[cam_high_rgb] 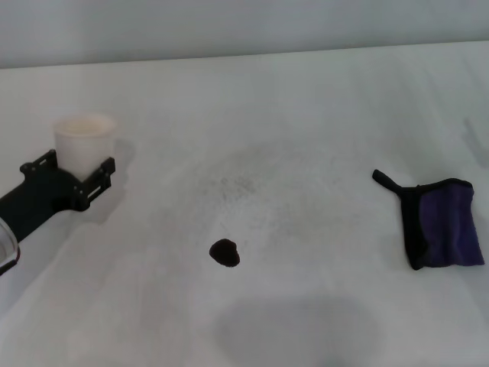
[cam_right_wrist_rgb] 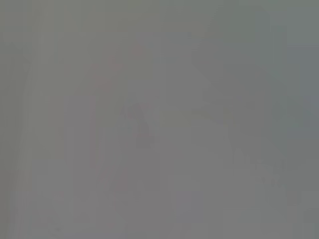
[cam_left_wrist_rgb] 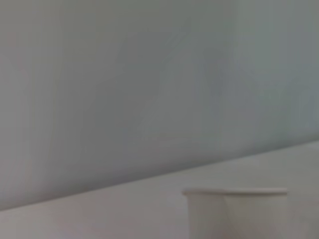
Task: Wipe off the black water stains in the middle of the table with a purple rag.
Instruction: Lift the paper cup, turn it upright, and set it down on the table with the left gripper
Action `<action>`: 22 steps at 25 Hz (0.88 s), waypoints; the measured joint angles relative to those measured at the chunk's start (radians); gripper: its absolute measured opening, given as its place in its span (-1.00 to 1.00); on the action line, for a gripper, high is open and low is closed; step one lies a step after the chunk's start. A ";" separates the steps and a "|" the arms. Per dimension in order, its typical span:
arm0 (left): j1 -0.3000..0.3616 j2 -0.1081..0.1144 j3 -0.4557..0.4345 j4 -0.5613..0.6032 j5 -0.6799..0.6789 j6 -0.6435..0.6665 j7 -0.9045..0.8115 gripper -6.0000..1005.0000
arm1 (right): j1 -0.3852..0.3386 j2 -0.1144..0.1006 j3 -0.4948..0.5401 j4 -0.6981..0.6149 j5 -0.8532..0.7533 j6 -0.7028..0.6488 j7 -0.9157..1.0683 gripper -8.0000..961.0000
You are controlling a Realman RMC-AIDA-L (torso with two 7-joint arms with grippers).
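The left end effector (cam_high_rgb: 76,180) reaches in low from the counter's (cam_high_rgb: 306,99) left edge, its prongs set on either side of a white cup (cam_high_rgb: 84,141). The black water stain sits mid-counter; the purple rag (cam_high_rgb: 443,225) lies far right. The right end effector is out of view.

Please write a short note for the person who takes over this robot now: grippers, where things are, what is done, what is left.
Left gripper: at the white paper cup on the table's left side, fingers either side of it; a firm grip is unclear.
Right gripper: not in view.
Purple rag: lying flat at the right, untouched.
Black water stain: mid-table, not wiped.
Left to do: pick up the rag, wipe the stain.
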 joint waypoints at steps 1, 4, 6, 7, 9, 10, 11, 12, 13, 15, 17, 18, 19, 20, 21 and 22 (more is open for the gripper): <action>-0.001 -0.001 0.000 -0.013 -0.003 0.003 0.020 0.24 | 0.002 0.000 0.000 0.000 0.000 0.000 0.000 0.81; -0.005 -0.003 0.003 -0.057 -0.041 0.004 0.090 0.24 | 0.008 0.000 0.000 0.001 0.000 0.000 0.000 0.81; -0.007 -0.005 0.005 -0.089 -0.081 -0.001 0.153 0.24 | 0.008 0.000 0.001 0.001 0.000 0.000 0.000 0.81; -0.008 -0.006 0.006 -0.101 -0.095 -0.004 0.179 0.24 | 0.009 0.000 0.001 0.001 0.000 0.000 0.000 0.81; -0.008 -0.008 0.007 -0.118 -0.119 -0.007 0.216 0.24 | 0.009 0.000 0.001 0.001 0.000 0.000 0.000 0.81; -0.008 -0.008 0.011 -0.124 -0.126 -0.008 0.226 0.24 | 0.009 0.000 0.001 0.001 0.000 0.000 0.000 0.81; -0.008 -0.009 0.014 -0.128 -0.130 -0.008 0.230 0.24 | 0.009 0.001 0.001 0.001 0.000 0.000 0.000 0.81; -0.008 -0.009 0.018 -0.134 -0.131 -0.008 0.231 0.24 | 0.009 0.001 0.001 0.001 0.000 0.000 0.000 0.81; -0.008 -0.008 0.019 -0.138 -0.131 -0.008 0.231 0.24 | 0.010 0.001 0.000 0.001 0.000 0.000 0.000 0.81; -0.009 -0.008 0.020 -0.145 -0.132 -0.008 0.232 0.24 | 0.010 0.001 0.000 0.001 0.000 0.000 0.000 0.81; -0.009 -0.008 0.020 -0.152 -0.133 -0.010 0.233 0.24 | 0.010 0.001 0.000 0.000 0.000 0.000 0.000 0.81; -0.010 -0.008 0.019 -0.155 -0.134 -0.012 0.233 0.23 | 0.010 0.002 0.000 -0.001 0.000 0.000 0.000 0.81; -0.010 -0.008 0.019 -0.159 -0.134 -0.012 0.233 0.23 | 0.010 0.002 0.001 -0.001 0.000 0.000 0.000 0.81; -0.010 -0.007 0.019 -0.162 -0.135 -0.013 0.234 0.23 | 0.010 0.002 0.001 -0.001 0.000 0.000 0.000 0.81; -0.010 -0.007 0.019 -0.164 -0.135 -0.013 0.234 0.23 | 0.010 0.002 0.000 -0.001 0.000 -0.001 0.000 0.81; -0.010 -0.007 0.019 -0.164 -0.135 -0.013 0.235 0.23 | 0.010 0.002 0.001 -0.001 0.000 -0.002 0.000 0.81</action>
